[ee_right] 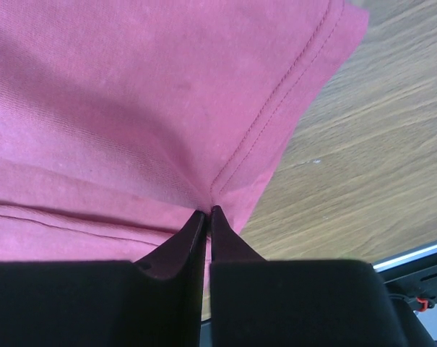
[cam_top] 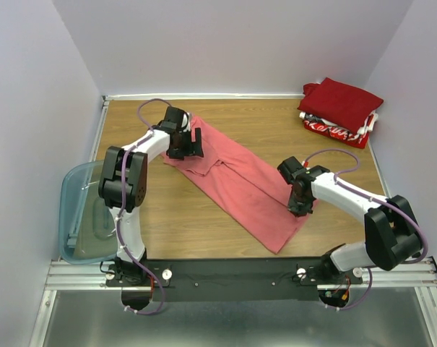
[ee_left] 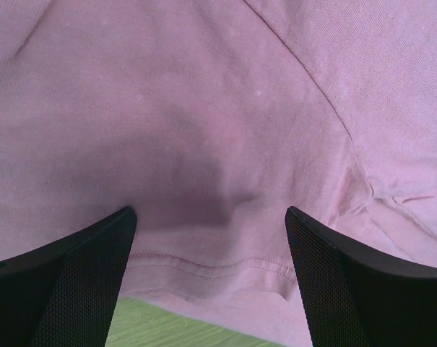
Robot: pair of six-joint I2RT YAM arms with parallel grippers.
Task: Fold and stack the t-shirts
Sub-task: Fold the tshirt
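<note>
Pinching the Pink Shirt for a Fold

Close to the arm bases, the pink shirt lay in a long slanted strip on the wooden table. It was only partly folded. Its near end came close to the front edge of the table.

The right gripper was on the near right side of the shirt. Its two jaws were almost pressed together, with a little bit of pink cloth caught at the tips, right by the stitched edge. It likely held the cloth there so it could lift that side and lay it over.

Off to the near left, a blue-grey bin hung over the side of the table.

Farther back, the left gripper was over the far end of the shirt, by a sleeve seam. Its jaws stood wide apart and held nothing. I could not tell if the tips touched the cloth. It looked ready to grab that end so both arms could work as a team.

In the far right corner, the dark red shirt sat folded on top of the red shirt with white print. That is likely where the pink one should go once it is folded.
</note>
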